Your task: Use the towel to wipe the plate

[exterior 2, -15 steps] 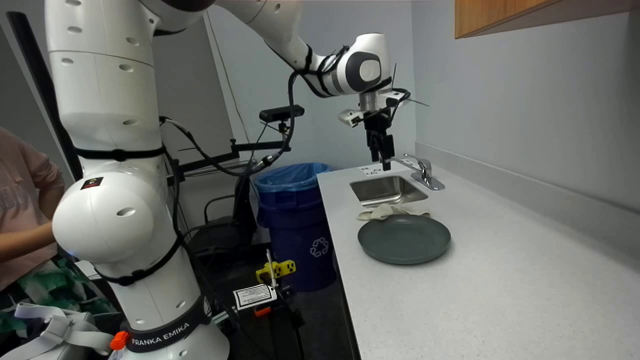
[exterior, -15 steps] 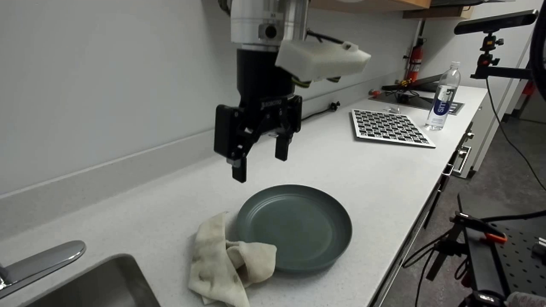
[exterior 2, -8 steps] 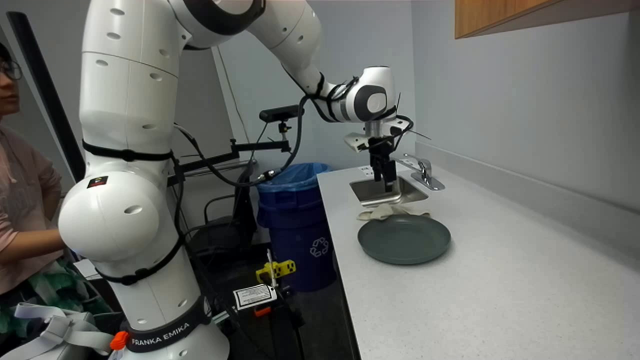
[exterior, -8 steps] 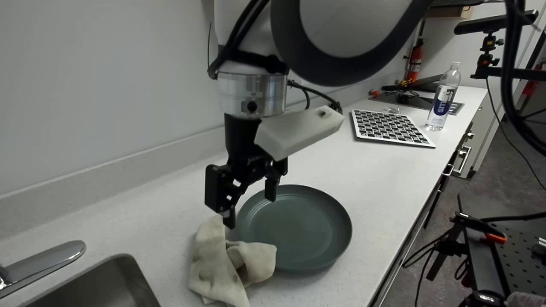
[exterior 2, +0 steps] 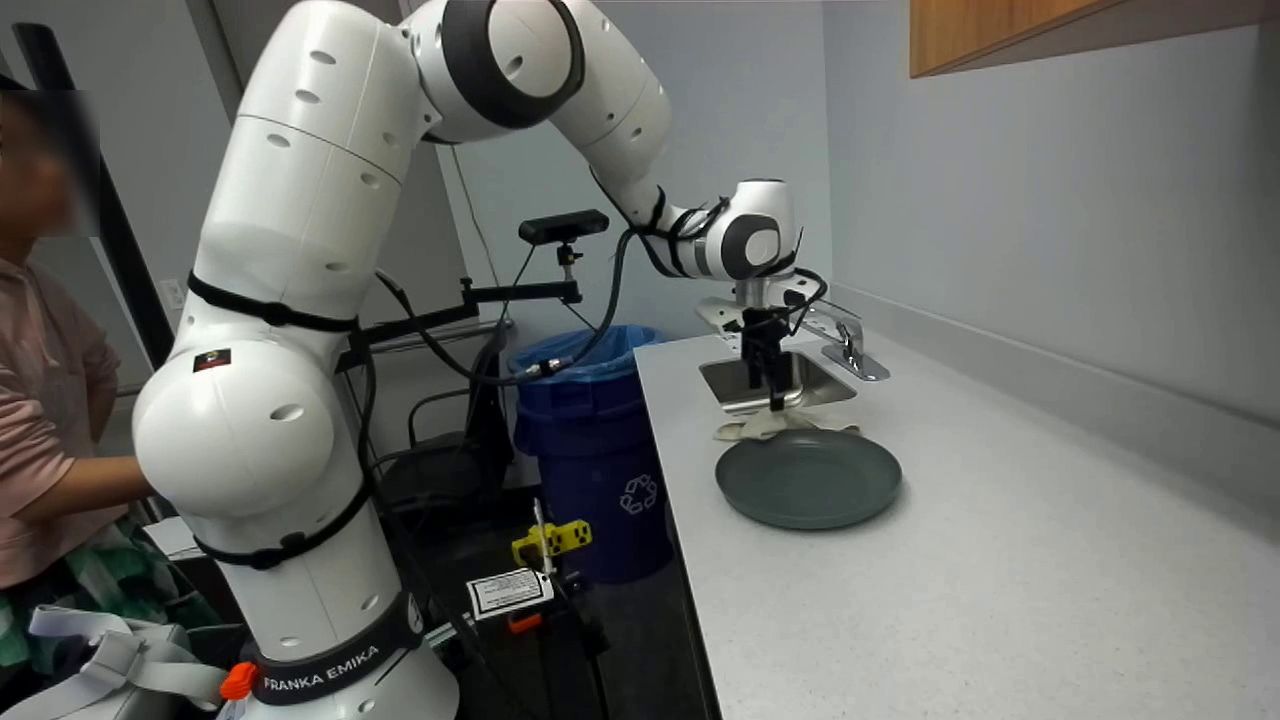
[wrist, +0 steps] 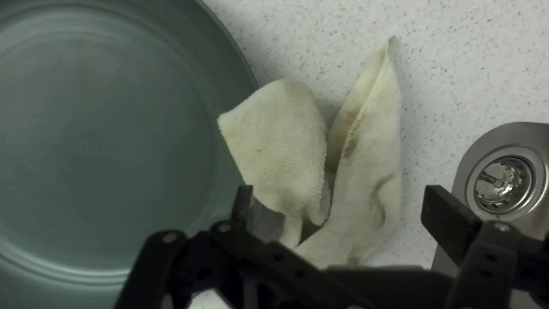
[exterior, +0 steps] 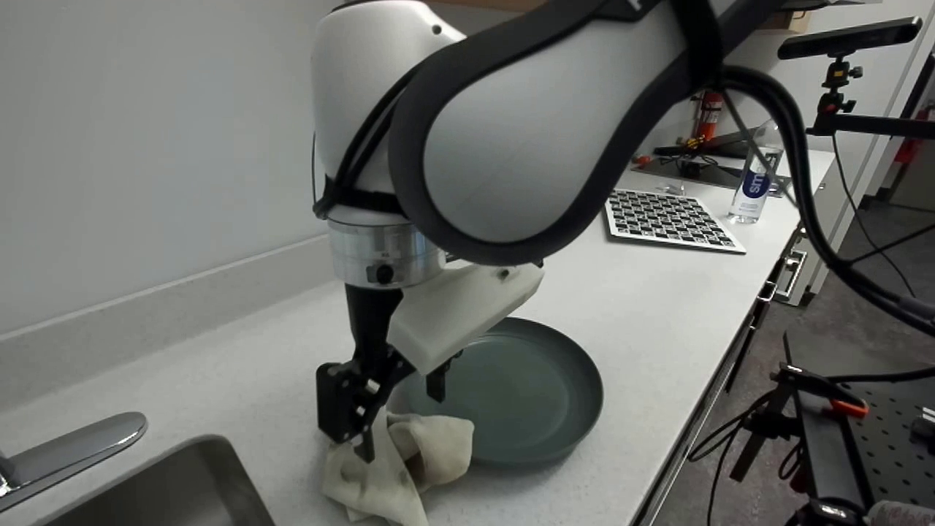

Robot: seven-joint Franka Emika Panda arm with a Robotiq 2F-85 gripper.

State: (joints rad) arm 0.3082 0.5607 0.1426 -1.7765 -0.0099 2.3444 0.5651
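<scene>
The cream towel (exterior: 380, 482) lies crumpled on the counter, with brown stains. One folded corner lies over the rim of the dark green plate (exterior: 522, 394). The towel (exterior 2: 765, 424) and plate (exterior 2: 810, 485) also show in the other views: the towel (wrist: 369, 184) is mid-frame in the wrist view, the plate (wrist: 107, 141) at left. My gripper (exterior: 401, 418) points down, open and empty, just above the towel. In the wrist view the gripper (wrist: 336, 201) has its fingers on either side of the towel, one over the plate's edge, one towards the sink. Its height above the towel is hard to tell.
A steel sink (exterior: 215, 446) with a faucet (exterior: 80, 449) lies beside the towel; its drain (wrist: 499, 184) shows in the wrist view. A wall (exterior: 161, 146) runs along the counter's back. A checkered board (exterior: 668, 219) and a water bottle (exterior: 756, 183) stand farther along.
My gripper has come down from high above the counter and moved over the towel, staying open. The towel and plate have not moved.
</scene>
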